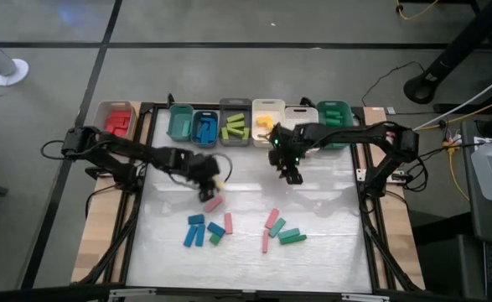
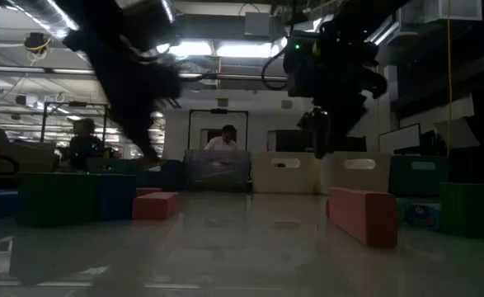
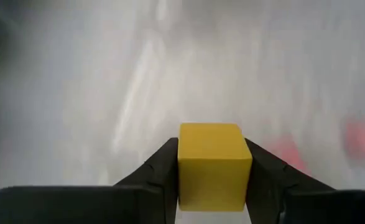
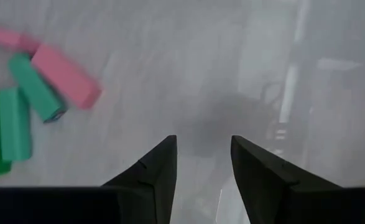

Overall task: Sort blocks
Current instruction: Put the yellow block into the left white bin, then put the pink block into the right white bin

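**One yellow cube clamped in the left gripper, rest of the blocks on the table or binned**

Table (image 1: 329,252): pale work surface, centre of the high view, framed by dark rails.

Bins (image 1: 235,122): one row along the table's upper edge in the high view. Red pieces sit in the far-left one, blue in the third, lime in the grey one, yellow in the next, green at the right end.

Arms: left arm comes in from the left edge, right arm from the right edge, both reaching toward frame centre.

Left gripper (image 1: 209,180): just left of centre in the high view, above the lower-left scatter. Fingers clenched on the yellow cube (image 3: 212,165); in the left wrist view the cube sits squarely between the two fingertips, touching both, low centre of frame.

Right gripper (image 4: 202,163): just below the bin row, centre-right in the high view. Fingers apart, nothing between them, bare table beneath.

Loose blocks (image 1: 208,228): two groups in the lower middle of the high view. Left group is blue, pink and green bars directly below the left gripper; right group (image 1: 281,230) is pink and teal-green bars, well below the right gripper.
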You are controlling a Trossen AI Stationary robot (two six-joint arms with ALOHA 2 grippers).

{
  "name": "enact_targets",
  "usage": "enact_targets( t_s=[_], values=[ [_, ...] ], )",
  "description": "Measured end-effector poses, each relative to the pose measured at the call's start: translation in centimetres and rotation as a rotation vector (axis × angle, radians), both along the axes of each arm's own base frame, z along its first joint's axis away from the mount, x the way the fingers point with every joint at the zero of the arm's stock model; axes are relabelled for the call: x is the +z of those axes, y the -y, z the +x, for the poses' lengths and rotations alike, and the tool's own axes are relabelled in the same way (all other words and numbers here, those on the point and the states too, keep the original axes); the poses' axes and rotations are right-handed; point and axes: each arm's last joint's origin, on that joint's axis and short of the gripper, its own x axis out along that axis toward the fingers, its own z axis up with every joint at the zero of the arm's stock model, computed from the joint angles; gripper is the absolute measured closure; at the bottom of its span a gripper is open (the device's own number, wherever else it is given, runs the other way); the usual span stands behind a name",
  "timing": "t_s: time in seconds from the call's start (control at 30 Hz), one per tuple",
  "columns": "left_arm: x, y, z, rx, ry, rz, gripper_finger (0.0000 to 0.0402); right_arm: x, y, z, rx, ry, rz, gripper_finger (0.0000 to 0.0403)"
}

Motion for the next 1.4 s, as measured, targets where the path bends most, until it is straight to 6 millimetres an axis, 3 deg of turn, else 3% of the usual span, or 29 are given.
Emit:
enact_targets(
  t_s=[0.13, 0.3, 0.5, 0.73, 0.97, 1.2, 1.4],
  values=[
    [2.0, -3.7, 2.3, -0.017, 0.31, 0.188, 0.0286, -0.9, -2.3, -0.1, 0.067, -0.035, -0.009, 0.0251],
    [4.0, -8.6, 3.6, 0.065, 0.604, 0.408, 0.0281, -1.2, -5.0, 0.2, 0.146, -0.031, -0.061, 0.0251],
    [3.6, -12.8, 4.8, 0.102, 0.844, 0.472, 0.028, -1.1, -8.0, 0.8, 0.228, 0.027, -0.122, 0.0251],
    [1.9, -15.6, 8.9, 0.094, 0.846, 0.46, 0.0277, -1.0, -10.3, 0.9, 0.287, 0.06, -0.139, 0.0251],
    [-0.5, -17.1, 11.9, 0.062, 0.797, 0.492, 0.0275, -0.9, -11.7, 1.1, 0.219, 0.07, -0.097, 0.0251],
    [-1.3, -17.6, 12.7, 0.112, 0.682, 0.461, 0.0229, -0.8, -13.1, 1.0, 0.258, 0.084, -0.094, 0.0251],
    [-0.9, -17.6, 12.6, 0.114, 0.675, 0.461, 0.0193, -1.6, -13.8, 1.6, 0.275, 0.109, -0.093, 0.0251]
  ],
)
